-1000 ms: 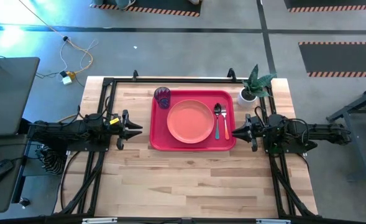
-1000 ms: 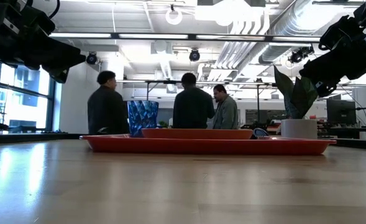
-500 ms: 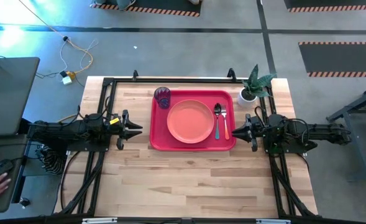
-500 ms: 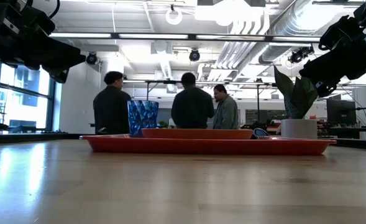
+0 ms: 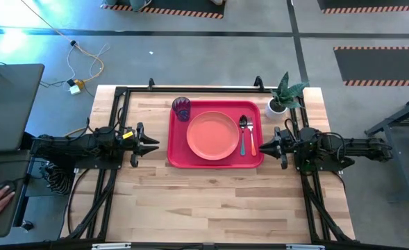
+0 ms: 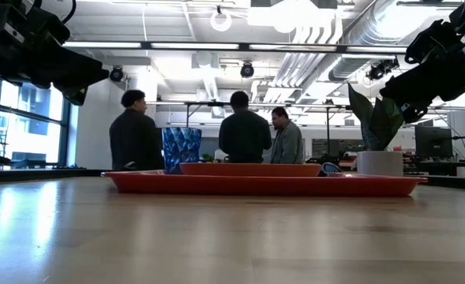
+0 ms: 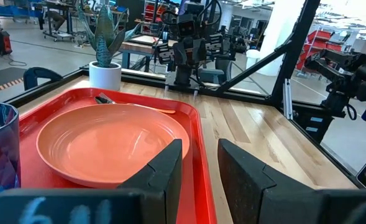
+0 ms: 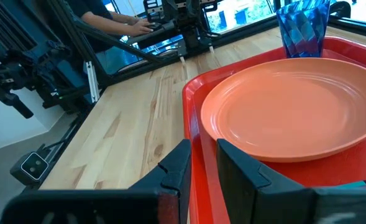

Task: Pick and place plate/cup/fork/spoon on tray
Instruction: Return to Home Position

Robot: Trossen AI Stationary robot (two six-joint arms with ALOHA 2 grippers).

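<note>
All four pieces sit on the red tray [image 5: 178, 161] — the plate [image 5: 212, 135] at centre, the cup [image 5: 182, 108] in a far corner, the spoon [image 5: 243, 132] and fork [image 5: 253, 141] side by side. The left gripper [image 5: 153, 144] and right gripper [image 5: 264, 147] flank the tray above the desk [image 5: 211, 201], each slightly parted and empty. Judged complete — best to hold clear and disturb nothing.
</note>
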